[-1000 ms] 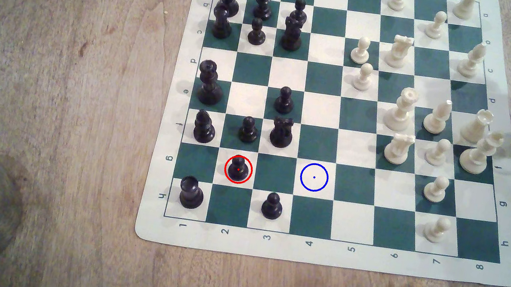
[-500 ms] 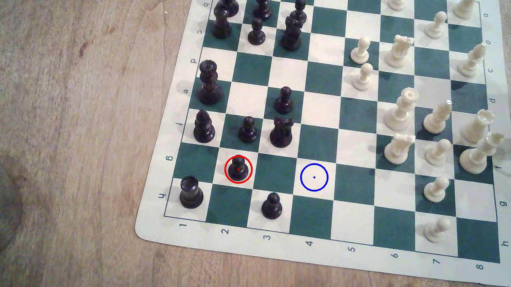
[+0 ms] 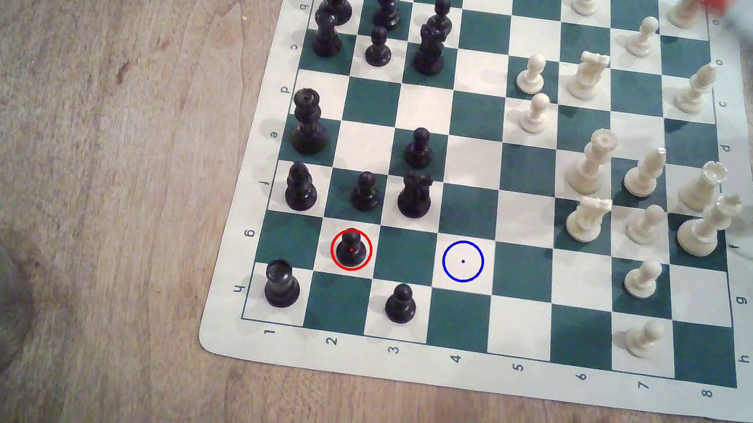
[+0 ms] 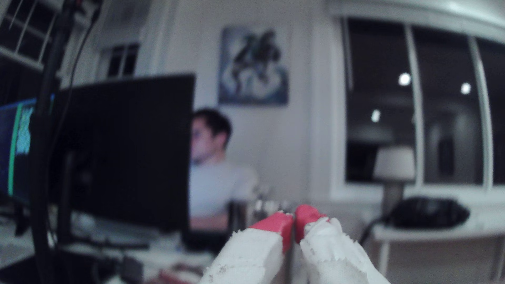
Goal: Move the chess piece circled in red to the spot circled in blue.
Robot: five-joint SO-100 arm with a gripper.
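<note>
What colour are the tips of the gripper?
Red, on white fingers; the gripper tips show best in the wrist view.

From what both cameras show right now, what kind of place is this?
Probably a room in a home used as a hobby workspace. A roll-up chess mat lies on a wooden table; past the closed gripper are a dark monitor, a lamp, a wall picture and a seated person.
</note>
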